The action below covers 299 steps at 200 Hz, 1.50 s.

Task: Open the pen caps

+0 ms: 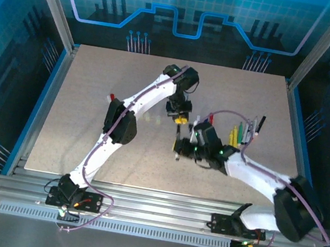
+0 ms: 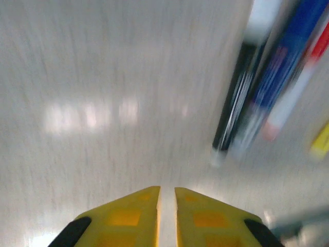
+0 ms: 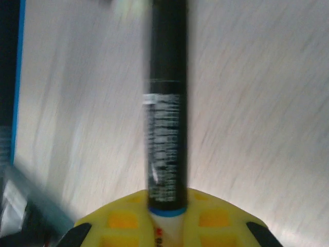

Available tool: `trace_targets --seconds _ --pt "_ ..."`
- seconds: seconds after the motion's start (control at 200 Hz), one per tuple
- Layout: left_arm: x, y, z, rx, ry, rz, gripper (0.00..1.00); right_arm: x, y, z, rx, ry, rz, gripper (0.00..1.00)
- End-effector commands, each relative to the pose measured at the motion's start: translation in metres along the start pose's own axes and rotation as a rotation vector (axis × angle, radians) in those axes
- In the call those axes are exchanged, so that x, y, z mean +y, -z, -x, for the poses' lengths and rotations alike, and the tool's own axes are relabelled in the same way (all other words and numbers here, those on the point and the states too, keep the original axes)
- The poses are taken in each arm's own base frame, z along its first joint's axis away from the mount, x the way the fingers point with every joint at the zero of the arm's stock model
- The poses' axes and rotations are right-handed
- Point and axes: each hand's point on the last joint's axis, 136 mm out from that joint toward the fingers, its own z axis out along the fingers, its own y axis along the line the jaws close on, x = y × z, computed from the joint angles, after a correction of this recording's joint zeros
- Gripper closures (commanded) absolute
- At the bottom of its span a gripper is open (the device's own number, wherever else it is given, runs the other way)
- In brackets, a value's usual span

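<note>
- Top external view: the table [image 1: 85, 148] is seen from above. A loose row of pens [image 1: 244, 133] lies at about 3 o'clock from its middle, with yellow and green ones on the inner side and darker ones on the outer side.
- The caps in that row are too small to be told from the barrels.
- The left gripper [image 1: 180, 120] is hung point-down close to the table's middle, and the right gripper [image 1: 179, 146] is placed just beside it, at its 6 o'clock.
- A small red piece [image 1: 111, 97] is seen toward 9 o'clock, close by the left arm's elbow. What it is cannot be told.
- Left wrist view: the yellow fingers [image 2: 128, 221] are pressed almost together, with only a thin pale slit left between them. Nothing can be made out in the slit.
- Blurred pens are seen lying on the table between 1 and 3 o'clock, apart from the fingers: a dark pen [image 2: 234, 108], a blue pen [image 2: 288, 56], a red-ended pen [image 2: 300, 87] and a yellow pen [image 2: 321, 141].
- Right wrist view: a black pen [image 3: 167, 128] is pinched between the yellow pads [image 3: 216, 221] and is pointed to 12 o'clock over the table.
- White print is carried on its barrel, and a blue ring is seen where it enters the grip. A plain black end section [image 3: 167, 41] is set off by a thin seam at the far end and is joined to the barrel.
</note>
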Motion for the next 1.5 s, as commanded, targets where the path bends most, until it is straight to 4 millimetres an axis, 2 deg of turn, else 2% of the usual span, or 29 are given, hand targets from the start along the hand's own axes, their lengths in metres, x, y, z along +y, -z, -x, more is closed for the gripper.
trace_targets --seconds 0.0,0.07,0.235,0.365,0.49,0.605,0.801,0.966,1.091,1.286,1.491 --pt "0.014 0.051 0.137 -0.467 0.068 -0.113 1.00 0.024 0.034 -0.100 0.351 0.032 0.135 1.00" --pt "0.016 0.051 0.133 -0.462 0.065 -0.103 1.00 0.023 0.037 -0.092 0.328 0.018 0.144 1.00" --pt "0.020 0.056 0.125 -0.456 0.046 -0.094 1.00 0.021 0.031 -0.080 0.298 0.022 0.137 1.00" --pt "0.016 0.057 0.107 -0.414 0.018 -0.113 1.00 0.000 0.029 -0.052 0.218 0.001 0.074 1.00" --pt "0.015 0.057 0.079 -0.386 -0.039 -0.084 0.66 -0.020 0.032 -0.016 0.096 -0.009 0.003 1.00" --pt "0.010 0.052 0.053 -0.357 -0.057 -0.108 0.58 -0.025 0.031 0.006 0.044 0.005 -0.014 1.00" --pt "-0.004 0.034 0.019 -0.286 -0.078 -0.144 0.57 -0.031 0.026 0.031 -0.002 0.003 -0.031 1.00" --pt "-0.013 0.025 0.003 -0.266 -0.106 -0.142 0.57 -0.032 0.020 0.046 -0.021 0.013 -0.035 1.00" --pt "-0.016 0.018 -0.004 -0.247 -0.115 -0.138 0.57 -0.029 0.014 0.057 -0.028 0.010 -0.024 1.00" --pt "-0.025 0.018 -0.009 -0.245 -0.131 -0.149 0.58 -0.032 0.000 0.070 -0.036 -0.003 -0.024 1.00" --pt "-0.021 0.010 -0.010 -0.234 -0.121 -0.138 0.60 -0.032 -0.010 0.093 -0.087 -0.015 -0.002 1.00"
